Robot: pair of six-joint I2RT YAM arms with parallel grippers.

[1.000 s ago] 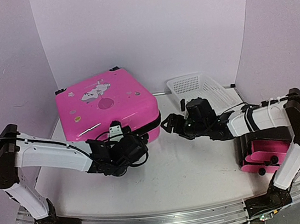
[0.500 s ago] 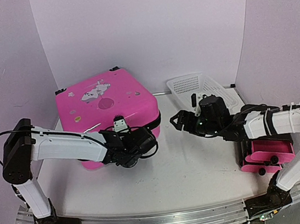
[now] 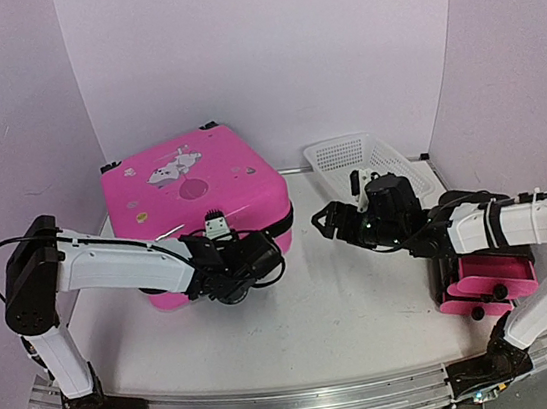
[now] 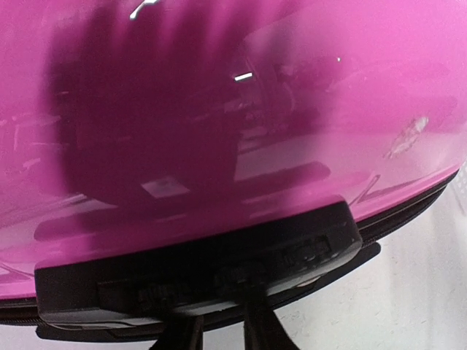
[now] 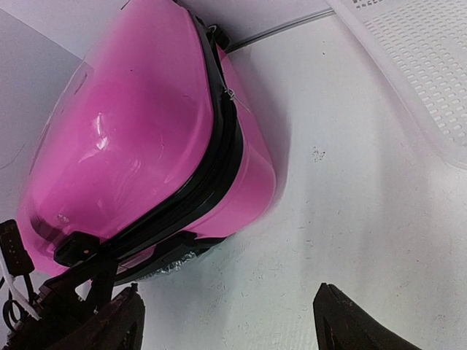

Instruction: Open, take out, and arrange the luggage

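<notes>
We are looking down on the table (image 3: 347, 306), where the luggage (image 3: 191, 190) is lying flat at the left centre of the top view, stickered lid facing up. Its near face is running left to right across the frame, with 1 rounded corner pointing toward the middle. The white mesh basket (image 3: 363, 157) is sitting at the upper right, apart from the case.

Of the 2 arms, the left is plainly the nearer. The left gripper (image 4: 219, 332) is pressing in low against the near face of the luggage, so the pink shell is filling its wrist view. A black block (image 4: 197, 270) on the seam is sitting right above the fingertips (image 4: 257, 335). The 2 fingers are standing close together with a sliver of table between them. We are unable to tell whether they are pinching anything on that block or only resting beneath it.

The right gripper (image 3: 324, 220) is hanging to the right of the rounded corner, apart from it, with its jaws spread wide and holding nothing. From there the zipper band (image 5: 219, 153) is running away toward the upper left of its view.

We are judging that the coming move depends on that seam: it is lying directly ahead of the left fingers and crosswise to them.
</notes>
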